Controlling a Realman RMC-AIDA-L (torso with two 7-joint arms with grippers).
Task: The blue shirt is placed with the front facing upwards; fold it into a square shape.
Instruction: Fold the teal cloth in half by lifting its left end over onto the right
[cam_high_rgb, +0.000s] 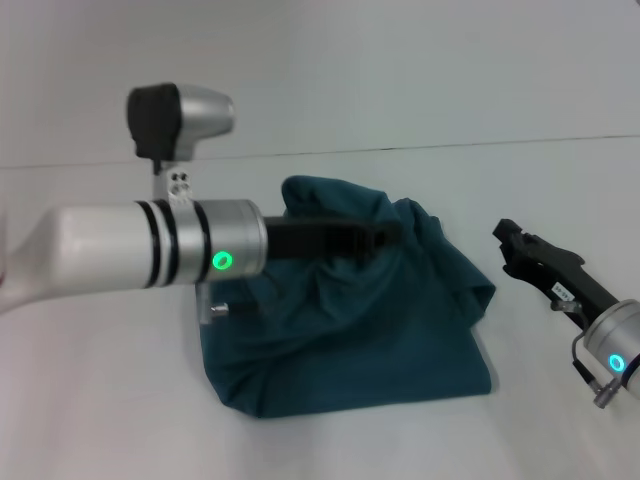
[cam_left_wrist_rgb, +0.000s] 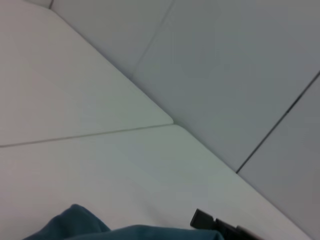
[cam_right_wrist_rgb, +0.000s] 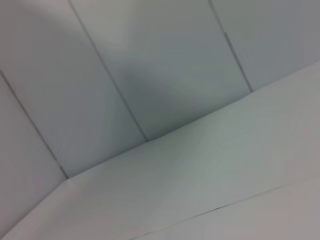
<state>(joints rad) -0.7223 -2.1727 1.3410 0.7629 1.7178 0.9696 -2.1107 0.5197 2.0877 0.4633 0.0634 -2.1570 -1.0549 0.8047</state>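
Observation:
The blue shirt (cam_high_rgb: 350, 320) lies bunched in a rumpled teal heap at the middle of the white table, its lettering hidden. My left arm reaches across it from the left. The left gripper (cam_high_rgb: 388, 236) is over the heap's upper part, shut on a raised fold of the cloth. A corner of that teal cloth (cam_left_wrist_rgb: 80, 225) shows in the left wrist view beside a black fingertip (cam_left_wrist_rgb: 202, 219). My right gripper (cam_high_rgb: 506, 247) hovers just right of the shirt, apart from it, shut and empty. The right wrist view shows only table and wall.
The white table (cam_high_rgb: 120, 400) stretches around the shirt, with its back edge (cam_high_rgb: 450, 148) meeting a pale panelled wall. The left arm's silver forearm (cam_high_rgb: 130, 245) and elbow joint (cam_high_rgb: 185, 115) cover the table's left middle.

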